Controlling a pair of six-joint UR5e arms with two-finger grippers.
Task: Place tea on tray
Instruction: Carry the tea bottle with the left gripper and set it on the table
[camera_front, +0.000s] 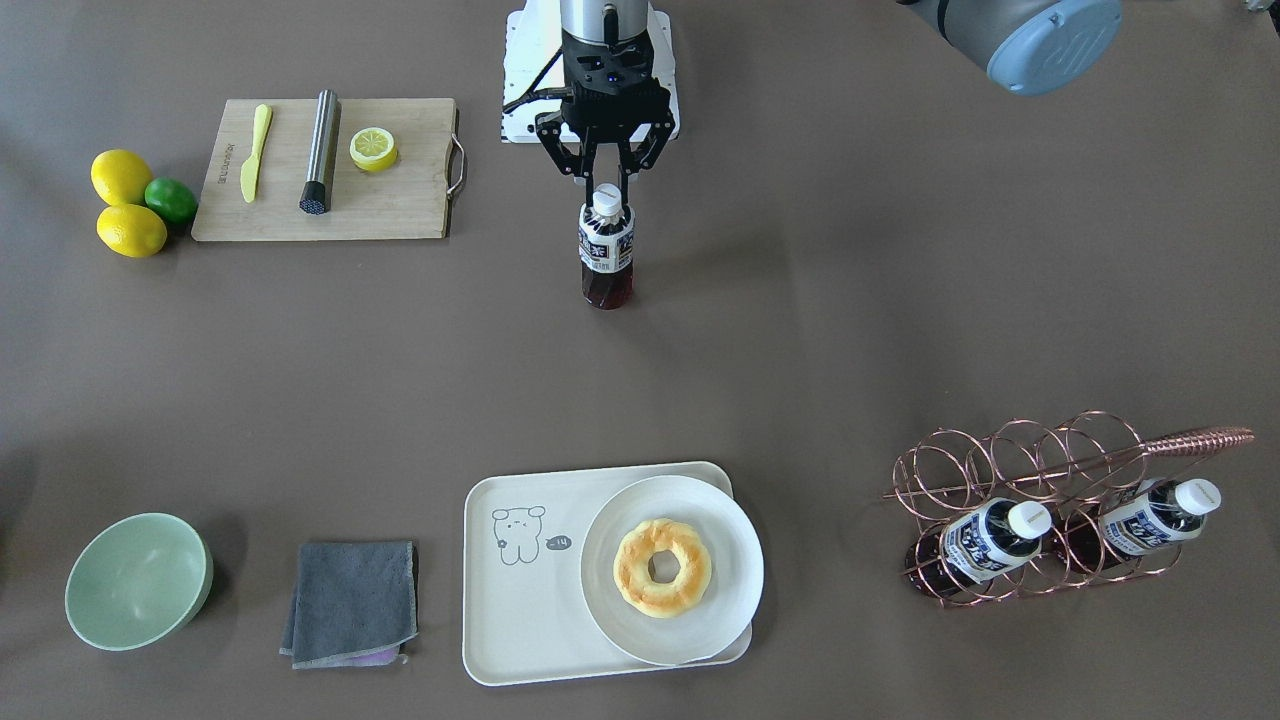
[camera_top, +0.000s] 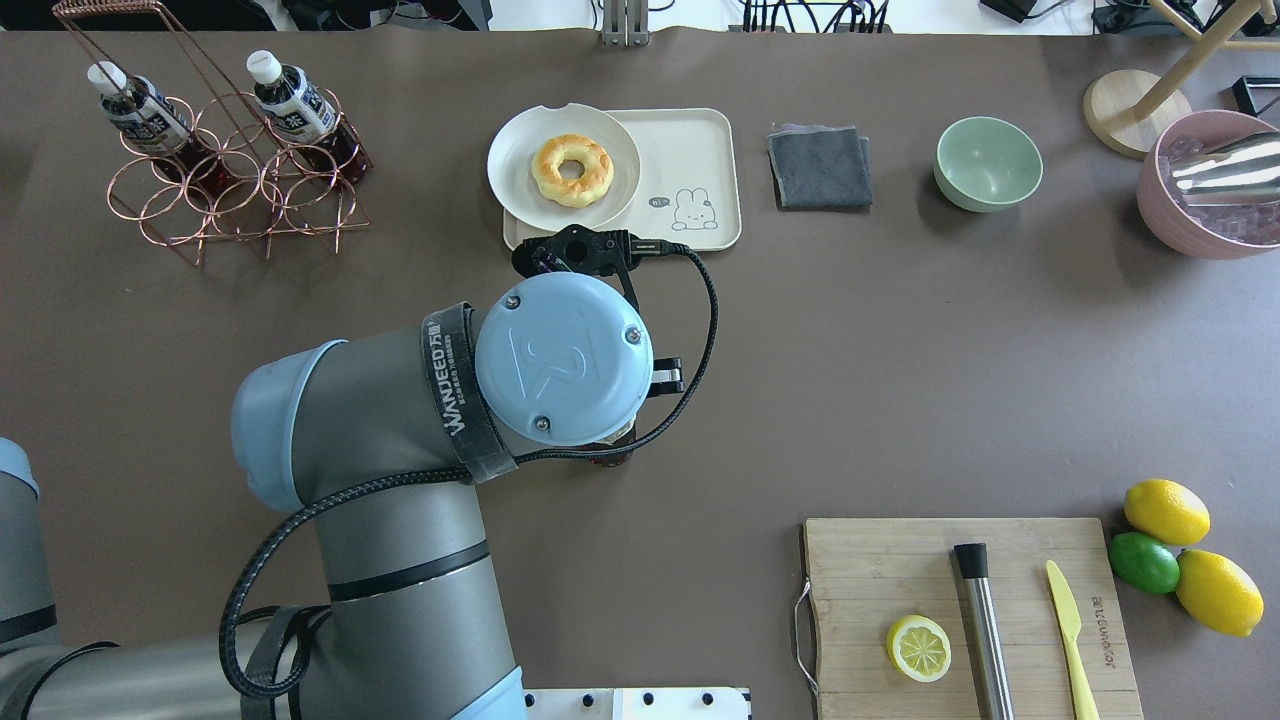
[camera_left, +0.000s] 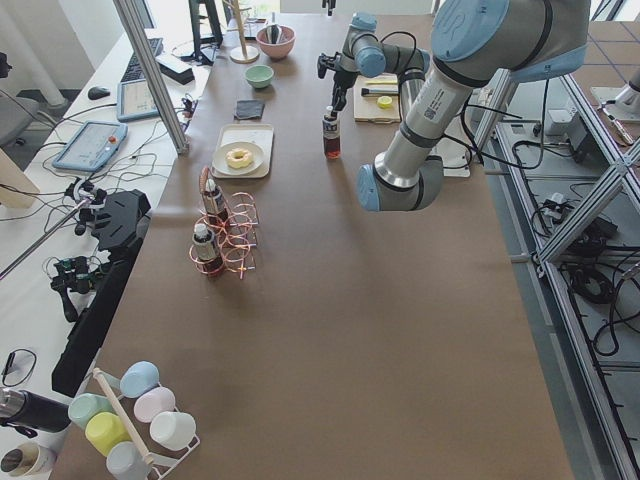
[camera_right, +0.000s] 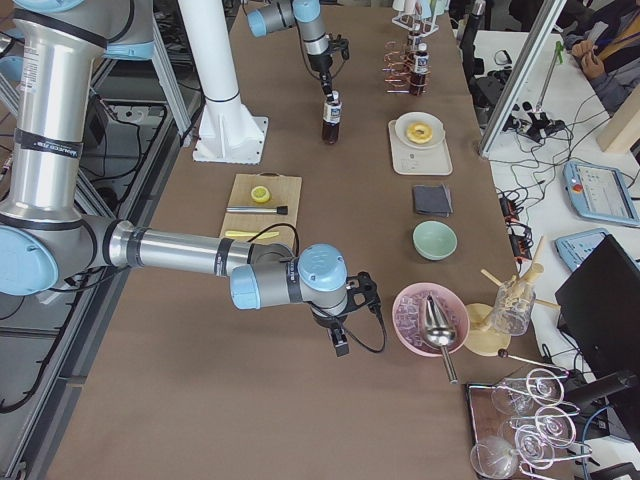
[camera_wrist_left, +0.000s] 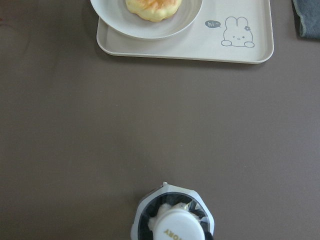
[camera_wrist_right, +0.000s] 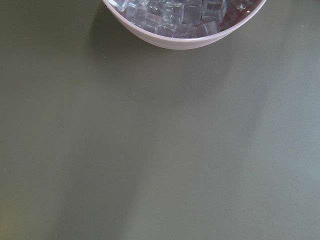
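Observation:
The tea bottle (camera_front: 606, 250) stands upright mid-table, with dark liquid, a white cap and a blue-and-white label. My left gripper (camera_front: 606, 188) is straight above it, shut on the cap. The cap fills the bottom of the left wrist view (camera_wrist_left: 175, 226). In the overhead view my wrist hides the bottle. The cream tray (camera_front: 520, 620) with the rabbit drawing lies well beyond the bottle, across bare table, and also shows in the left wrist view (camera_wrist_left: 250, 50). My right gripper (camera_right: 342, 345) hangs beside the pink ice bowl (camera_right: 425, 315); I cannot tell its state.
A round white plate (camera_front: 730, 600) with a doughnut (camera_front: 662, 567) covers half the tray. A copper wire rack (camera_front: 1020, 470) holds two more bottles. A grey cloth (camera_front: 350, 600), a green bowl (camera_front: 135, 580), and a wooden board (camera_front: 400, 200) with knife and lemon half lie around.

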